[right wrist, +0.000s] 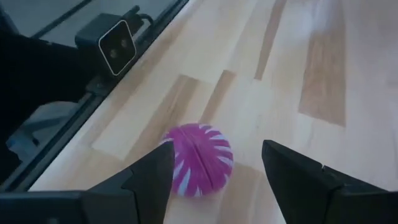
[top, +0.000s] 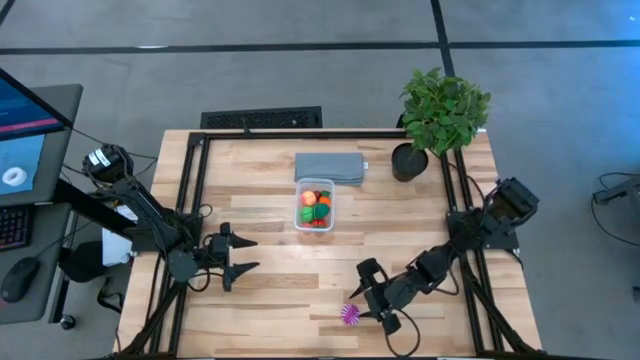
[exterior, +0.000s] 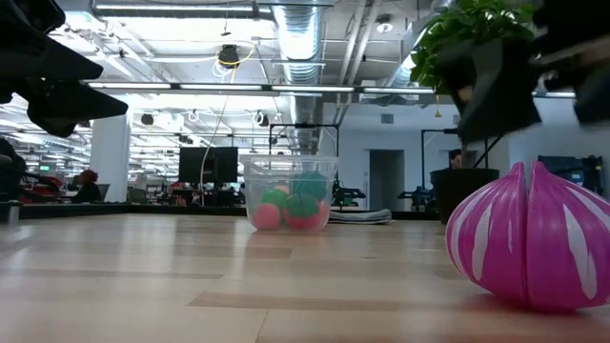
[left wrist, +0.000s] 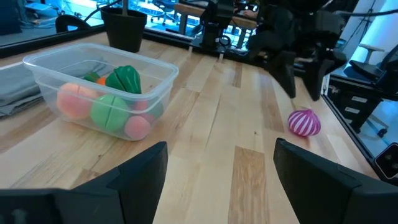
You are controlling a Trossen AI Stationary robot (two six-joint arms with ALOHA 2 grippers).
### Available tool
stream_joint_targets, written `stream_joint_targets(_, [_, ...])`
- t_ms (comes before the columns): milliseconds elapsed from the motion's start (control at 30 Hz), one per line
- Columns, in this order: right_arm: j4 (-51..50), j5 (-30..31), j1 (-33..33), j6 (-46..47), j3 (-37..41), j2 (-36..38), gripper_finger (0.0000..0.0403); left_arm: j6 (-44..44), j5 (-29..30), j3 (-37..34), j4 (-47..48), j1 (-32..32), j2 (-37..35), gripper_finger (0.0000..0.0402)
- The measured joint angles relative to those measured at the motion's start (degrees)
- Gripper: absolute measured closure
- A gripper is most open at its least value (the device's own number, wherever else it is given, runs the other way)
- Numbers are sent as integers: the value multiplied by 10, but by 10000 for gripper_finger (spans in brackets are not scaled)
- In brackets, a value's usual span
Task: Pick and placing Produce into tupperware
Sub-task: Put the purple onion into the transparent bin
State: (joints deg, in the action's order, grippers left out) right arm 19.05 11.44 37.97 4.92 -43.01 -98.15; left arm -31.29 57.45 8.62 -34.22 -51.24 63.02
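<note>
The tupperware point(top: 315, 206) is a clear tub standing at the table's middle. It holds several produce pieces point(left wrist: 112, 102), green, pink, orange and red. A purple ball with white stripes point(right wrist: 198, 159) rests on the wood near the table's near edge, also seen as the purple ball point(top: 350, 314) from above. My right gripper point(top: 366, 296) stands open and slanted down just right of it, the ball lying ahead between its fingers point(right wrist: 155, 177), apart from both as far as shows. My left gripper point(top: 250, 254) waits open at the table's left, pointing across the table on the near side of the tub.
A potted leafy plant point(top: 442, 108) stands at the far right corner. A flat grey pad point(top: 330, 167) lies just beyond the tub. A small camera point(right wrist: 115, 45) sits on the frame rail at the near edge, close to the ball. Bare wood lies between ball and tub.
</note>
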Motion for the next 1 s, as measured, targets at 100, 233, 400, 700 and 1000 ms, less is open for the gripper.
stream_joint_targets(100, [10,-12,-4,0,-14,-17,123,0,0,0,0,0,0,120])
stream_joint_targets(233, [6,-29,-5,1,-25,-37,95,0,0,0,0,0,0,120])
stream_joint_targets(400, [9,-46,-6,11,-34,-50,68,0,0,0,2,0,0,120])
stream_joint_targets(700, [2,-45,-17,19,-33,-53,61,0,0,0,3,0,0,120])
stream_joint_targets(1000, [-2,-55,-25,30,-33,-54,55,-2,0,0,3,0,0,120])
